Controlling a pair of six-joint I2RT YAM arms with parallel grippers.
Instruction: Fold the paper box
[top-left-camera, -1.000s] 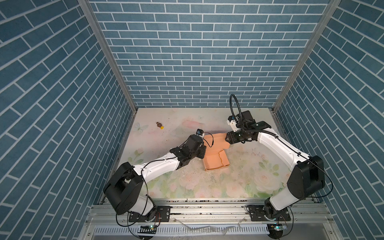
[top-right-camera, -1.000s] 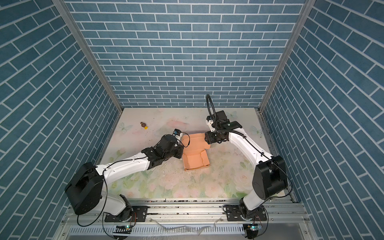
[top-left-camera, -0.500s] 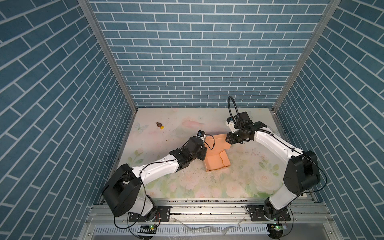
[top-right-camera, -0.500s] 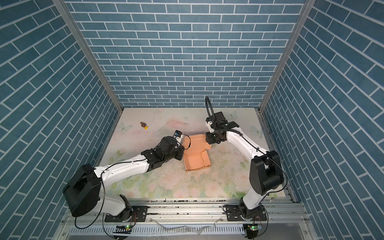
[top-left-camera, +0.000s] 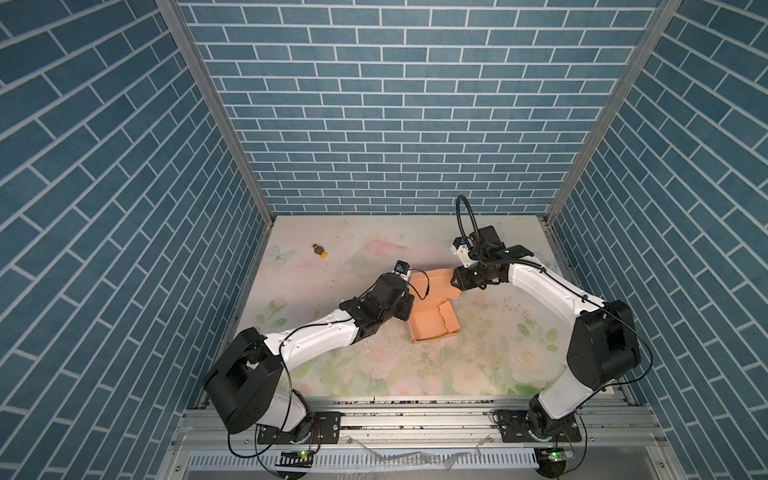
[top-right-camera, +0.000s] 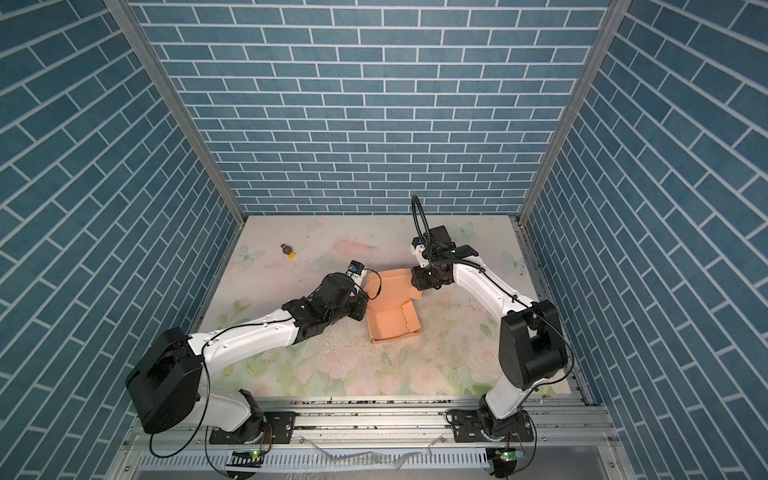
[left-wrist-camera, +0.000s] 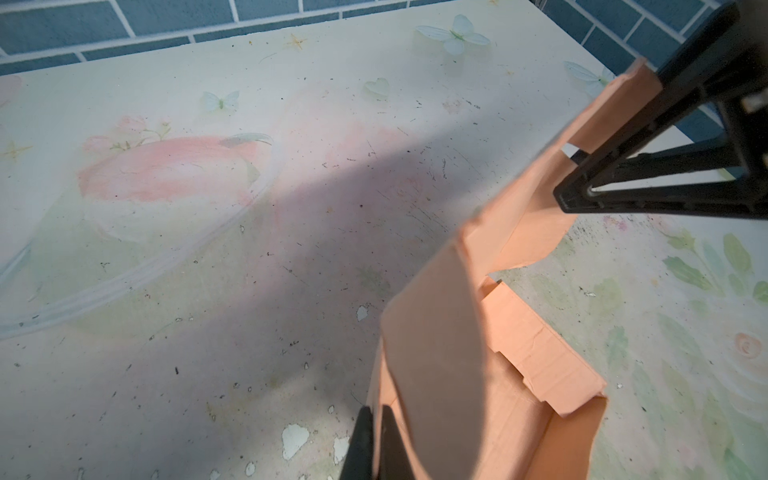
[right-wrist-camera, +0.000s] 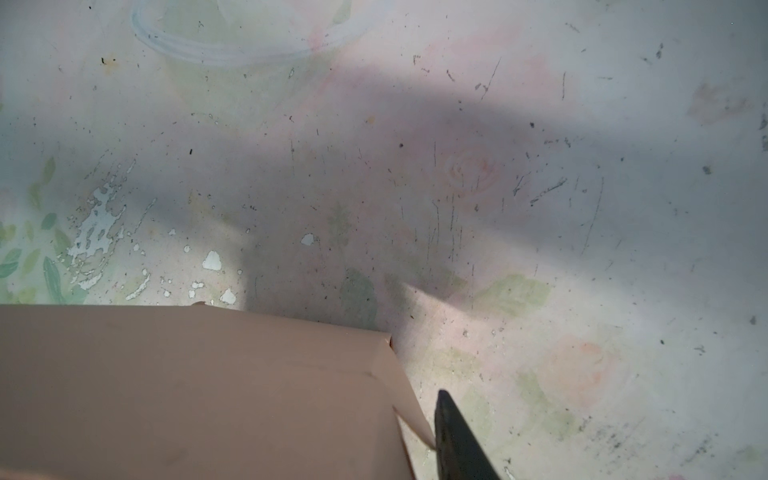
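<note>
With left gripper (left-wrist-camera: 375, 419) clamped on peach-orange thin cardboard paper box (top-left-camera: 434, 326), ease lid (top-left-camera: 432, 284) over along crease using right gripper (top-left-camera: 456, 283), grip unclear.

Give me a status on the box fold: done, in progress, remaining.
Done: the paper box already has its bottom walls standing. In hand: the left gripper pinches one wall with its fingers shut; the right gripper straddles the side flap of the raised lid, grip unclear. Left: the lid stands open and likely needs folding down and tucking in.
</note>
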